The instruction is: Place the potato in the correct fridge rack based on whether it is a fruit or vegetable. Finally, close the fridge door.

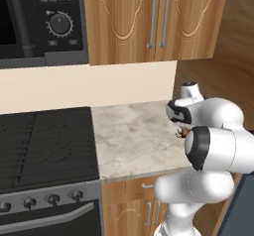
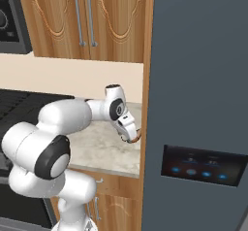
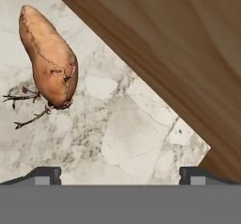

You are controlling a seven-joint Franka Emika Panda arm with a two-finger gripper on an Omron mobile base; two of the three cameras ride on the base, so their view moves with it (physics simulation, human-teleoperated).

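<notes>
No lettering is legible: the black display panel [image 2: 200, 169] on the slate-grey fridge door [image 2: 203, 79] shows small blue icons only, and the marks on the dark microwave's [image 1: 42, 22] dial panel are too small to read. The long orange-brown, rooty potato [image 3: 48, 57] lies on the marbled stone counter [image 1: 134, 136], close to the wooden side panel [image 3: 164, 53] by the fridge. The two-finger gripper [image 3: 120, 175] hovers above the counter, released and wide, grasping nothing, the potato off to one side of it. In the base views the white arm [image 1: 213, 146] hides most of the potato. A black stove [image 1: 44, 146] adjoins the counter; wooden wall cabinets [image 1: 149, 19] hang above.
</notes>
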